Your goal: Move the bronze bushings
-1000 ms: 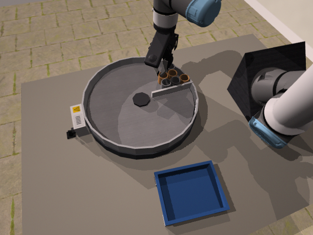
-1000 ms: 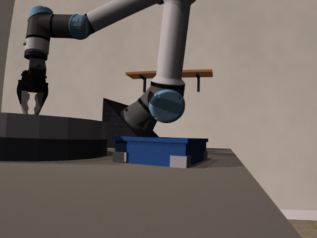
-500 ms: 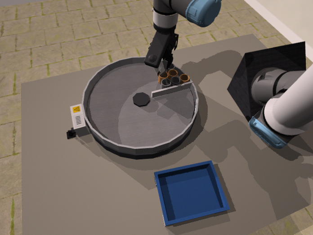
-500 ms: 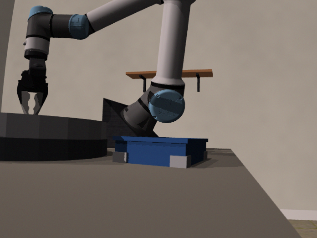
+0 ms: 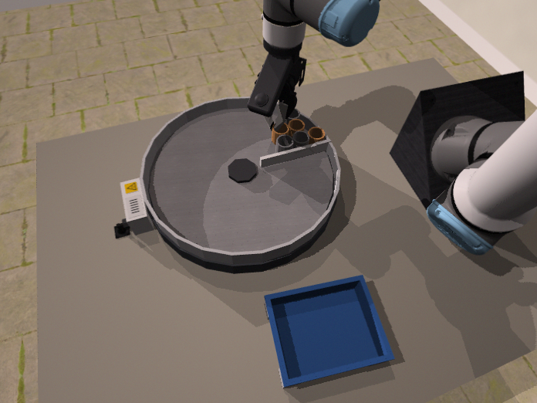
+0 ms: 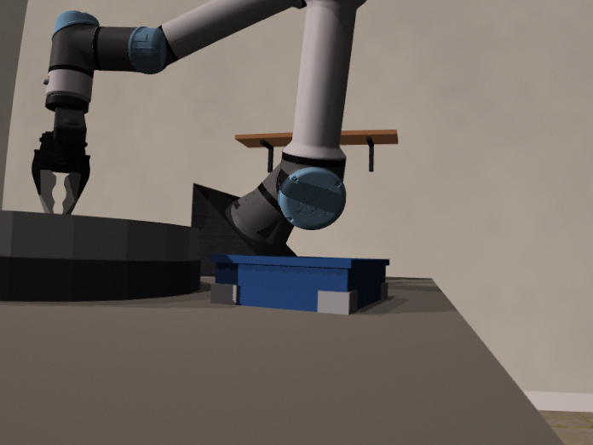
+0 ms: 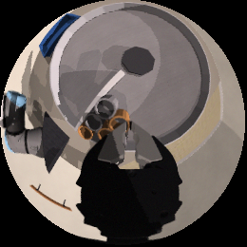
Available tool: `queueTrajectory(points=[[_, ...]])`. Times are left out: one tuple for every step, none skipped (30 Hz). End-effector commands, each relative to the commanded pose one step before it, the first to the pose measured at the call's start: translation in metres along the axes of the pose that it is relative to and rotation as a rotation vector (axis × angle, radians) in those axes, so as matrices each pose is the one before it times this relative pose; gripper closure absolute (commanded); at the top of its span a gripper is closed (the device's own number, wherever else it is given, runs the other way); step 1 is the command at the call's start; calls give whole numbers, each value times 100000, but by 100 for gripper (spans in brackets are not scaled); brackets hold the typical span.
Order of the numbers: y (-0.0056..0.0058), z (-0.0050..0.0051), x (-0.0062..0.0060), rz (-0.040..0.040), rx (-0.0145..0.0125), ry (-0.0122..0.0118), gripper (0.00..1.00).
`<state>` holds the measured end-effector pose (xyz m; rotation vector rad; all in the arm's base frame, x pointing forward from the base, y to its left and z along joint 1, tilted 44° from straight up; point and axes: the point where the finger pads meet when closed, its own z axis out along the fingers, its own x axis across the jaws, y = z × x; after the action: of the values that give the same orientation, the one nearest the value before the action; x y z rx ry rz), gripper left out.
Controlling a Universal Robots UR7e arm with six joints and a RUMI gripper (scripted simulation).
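Note:
Several short bushings stand bunched against a grey bar at the far right of the round turntable. Three are bronze. The steel ones stand between them. My gripper is low over the left bronze bushing, with its fingers pinched on that bushing's wall. In the wrist view the fingertips meet at the rim of the same bronze bushing. In the exterior view the fingertips dip behind the turntable rim. The blue crate is empty.
A black hub sits at the turntable's centre, and a raised rim rings the turntable. A control box is on its left side. A black block and the arm's base stand at the right. The crate sits in front of the turntable.

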<state>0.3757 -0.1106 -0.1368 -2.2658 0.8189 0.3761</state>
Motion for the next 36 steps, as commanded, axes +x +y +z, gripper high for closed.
queueTrajectory(points=[[-3, -60, 61, 31, -50, 222, 100], [0, 0, 0, 0, 0, 0, 100], [0, 0, 0, 0, 0, 0, 100], [0, 0, 0, 0, 0, 0, 100], [0, 0, 0, 0, 0, 0, 100], [0, 0, 0, 0, 0, 0, 100], [0, 0, 0, 0, 0, 0, 100], [0, 0, 0, 0, 0, 0, 100], [0, 0, 0, 0, 0, 0, 100], [0, 0, 0, 0, 0, 0, 100], [0, 0, 0, 0, 0, 0, 100], [0, 0, 0, 0, 0, 0, 100], [0, 0, 0, 0, 0, 0, 100], [0, 0, 0, 0, 0, 0, 100], [0, 0, 0, 0, 0, 0, 100], [0, 0, 0, 0, 0, 0, 100], [0, 0, 0, 0, 0, 0, 100], [0, 0, 0, 0, 0, 0, 100], [0, 0, 0, 0, 0, 0, 100], [0, 0, 0, 0, 0, 0, 100], [0, 0, 0, 0, 0, 0, 100], [0, 0, 0, 0, 0, 0, 100], [0, 0, 0, 0, 0, 0, 100], [0, -7, 2, -1, -2, 6, 100], [2, -47, 14, -8, -11, 36, 100], [5, -117, 35, -20, -29, 91, 100], [12, -213, 74, -51, -68, 201, 100], [29, -208, 32, 8, -9, 95, 100], [21, -226, 0, 3, -1, 14, 100], [5, -271, -2, -12, -16, -7, 100], [0, 0, 0, 0, 0, 0, 100], [0, 0, 0, 0, 0, 0, 100], [1, -325, 0, 1, -1, 0, 100], [1, -375, -1, 1, -1, 0, 100], [1, -418, -1, 1, -1, 0, 100], [1, -452, 0, 1, -1, 0, 100]])
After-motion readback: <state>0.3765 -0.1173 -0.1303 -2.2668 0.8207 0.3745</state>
